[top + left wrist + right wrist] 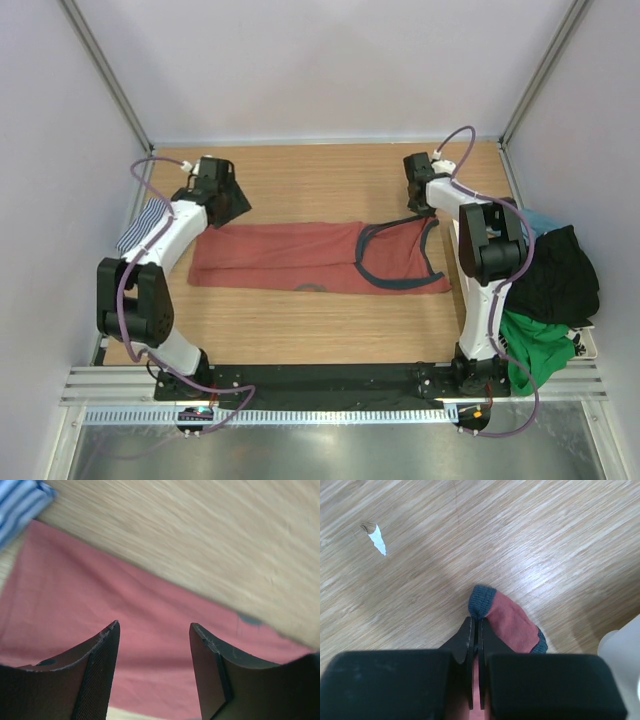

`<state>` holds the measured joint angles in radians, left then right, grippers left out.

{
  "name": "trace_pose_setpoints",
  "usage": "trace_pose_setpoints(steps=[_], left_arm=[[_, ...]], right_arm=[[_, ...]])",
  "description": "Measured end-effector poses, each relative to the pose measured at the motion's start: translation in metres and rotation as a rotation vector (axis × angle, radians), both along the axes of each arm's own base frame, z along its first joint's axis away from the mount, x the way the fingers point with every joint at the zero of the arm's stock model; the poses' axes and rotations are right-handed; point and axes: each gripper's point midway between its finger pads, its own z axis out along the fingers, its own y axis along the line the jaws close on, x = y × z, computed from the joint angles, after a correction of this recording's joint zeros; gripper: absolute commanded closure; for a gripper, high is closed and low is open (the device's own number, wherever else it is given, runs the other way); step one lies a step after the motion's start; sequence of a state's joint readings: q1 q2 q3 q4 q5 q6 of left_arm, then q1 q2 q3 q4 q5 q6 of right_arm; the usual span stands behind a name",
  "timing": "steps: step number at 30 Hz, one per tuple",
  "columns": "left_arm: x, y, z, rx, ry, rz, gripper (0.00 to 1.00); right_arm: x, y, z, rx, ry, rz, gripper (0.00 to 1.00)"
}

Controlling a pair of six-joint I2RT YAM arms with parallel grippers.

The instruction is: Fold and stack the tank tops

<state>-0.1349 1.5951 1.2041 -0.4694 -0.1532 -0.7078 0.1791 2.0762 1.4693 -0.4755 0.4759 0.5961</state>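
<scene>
The rust-red tank top (280,255) lies stretched left to right across the middle of the wooden table, its grey-blue trimmed neckline (395,255) toward the right. My right gripper (475,622) is shut on a shoulder strap (507,617) at the top's far right corner, seen from above at the right gripper (421,203). My left gripper (155,627) hovers open just above the red cloth (100,600) at its far left end, nothing between its fingers; from above it is the left gripper (222,203). The striped tank top (140,225) lies at the table's left edge, partly under my left arm.
A pile of other clothes sits at the right edge: a black one (555,275), a green one (535,345) and a bit of teal (542,222). A small white scrap (377,540) lies on the wood beyond the right gripper. White walls close in on three sides.
</scene>
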Motion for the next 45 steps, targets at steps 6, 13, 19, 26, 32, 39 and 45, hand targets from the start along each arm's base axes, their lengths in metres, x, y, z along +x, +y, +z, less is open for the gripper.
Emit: trace_pose_setpoints(steps=[6,13,19,26,32,39,45], left_arm=[[-0.025,-0.07,0.0,0.006,0.055,-0.22,0.43],[-0.032,-0.096,-0.057,0.009,0.228,-0.322,0.45],[-0.031,-0.086,-0.103,-0.026,0.367,-0.327,0.46],[-0.026,-0.077,-0.103,-0.031,0.366,-0.32,0.47],[-0.025,-0.075,-0.103,-0.037,0.366,-0.314,0.48],[-0.03,-0.069,-0.101,-0.038,0.354,-0.302,0.42],[-0.043,-0.064,-0.076,-0.035,0.299,-0.296,0.32]], right_arm=[[-0.011,-0.005,0.011,-0.005,-0.07,-0.004,0.99],[-0.003,-0.002,0.057,0.044,-0.283,0.019,0.99],[-0.003,-0.004,0.06,0.105,-0.385,0.028,0.99],[-0.014,-0.026,0.036,0.186,-0.393,-0.042,0.93],[-0.02,-0.031,0.026,0.237,-0.402,-0.086,0.67],[-0.019,-0.028,0.044,0.281,-0.467,-0.056,0.43],[-0.012,-0.012,0.075,0.293,-0.473,0.01,0.27]])
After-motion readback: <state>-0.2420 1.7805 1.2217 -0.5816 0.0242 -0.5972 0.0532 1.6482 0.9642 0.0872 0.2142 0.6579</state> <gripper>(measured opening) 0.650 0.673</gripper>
